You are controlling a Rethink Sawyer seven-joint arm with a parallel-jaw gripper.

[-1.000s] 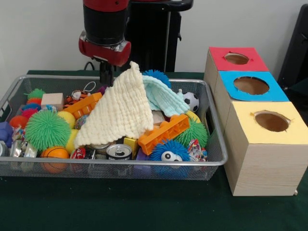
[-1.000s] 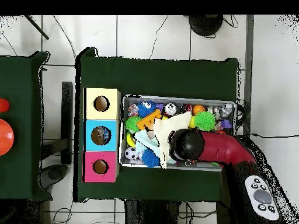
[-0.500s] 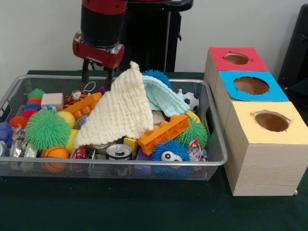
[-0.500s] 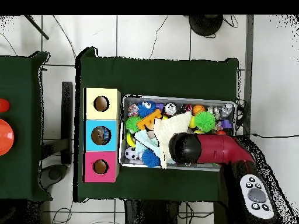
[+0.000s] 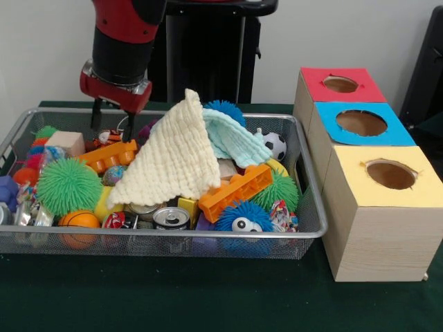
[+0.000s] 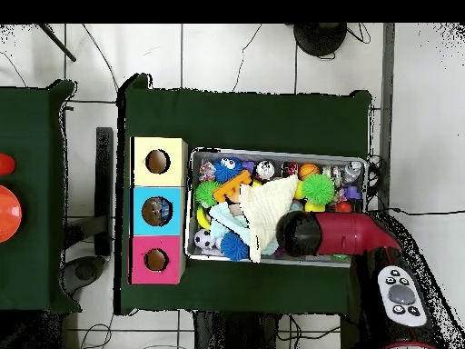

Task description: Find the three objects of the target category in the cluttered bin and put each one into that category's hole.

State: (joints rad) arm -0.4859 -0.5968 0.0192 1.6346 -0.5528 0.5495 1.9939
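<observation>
Nearest the camera on the green-draped bench (image 5: 208,297): a wire mesh bin (image 5: 173,238) crammed with toys. Along its near wall, from the left, an orange basketball (image 5: 78,220), a silver can (image 5: 171,218) and a blue spiky ball with googly eyes (image 5: 243,218). Just behind, a large green spiky ball (image 5: 68,185) at left and a long orange building block (image 5: 235,191) right of centre. Draped over the middle of the heap, a cream knitted cloth (image 5: 173,159), peaked at the top, with a pale mint cloth (image 5: 235,142) tucked behind it. Farther right, a small soccer ball (image 5: 275,144) against the far wall. At far left, a plain wooden block (image 5: 64,141) and a second orange block (image 5: 107,153). Above that far-left corner, the red and black arm's hand (image 5: 111,119), its two dark fingers spread apart, pinching nothing. Beside the bin at right, three wooden boxes in a row, each with a round hole on top: yellow box (image 5: 387,207) nearest, blue box (image 5: 360,123) in the middle, red box (image 5: 339,84) farthest.
</observation>
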